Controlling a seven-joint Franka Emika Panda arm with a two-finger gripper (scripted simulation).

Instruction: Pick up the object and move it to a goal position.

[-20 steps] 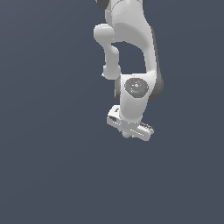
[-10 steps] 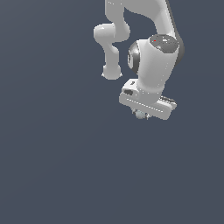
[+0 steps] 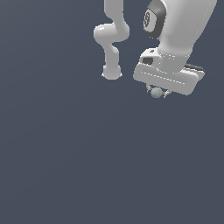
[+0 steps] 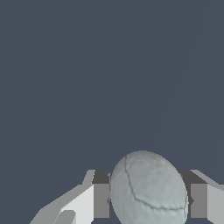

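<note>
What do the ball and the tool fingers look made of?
Ball: pale grey-white, matte, with thin crack-like seams; could be stone or stitched leather, the render leaves it open. Fingers: flat grey and dark pads with hard edges and no gloss, plausibly plastic or painted metal. The tool is clamped on the ball.

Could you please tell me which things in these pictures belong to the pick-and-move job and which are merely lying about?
Belonging to the job:
- ball, pale grey, between the fingers
- gripper, shut on the ball

Lying about:
- nothing else shows; only the arm and a plain dark background
</note>
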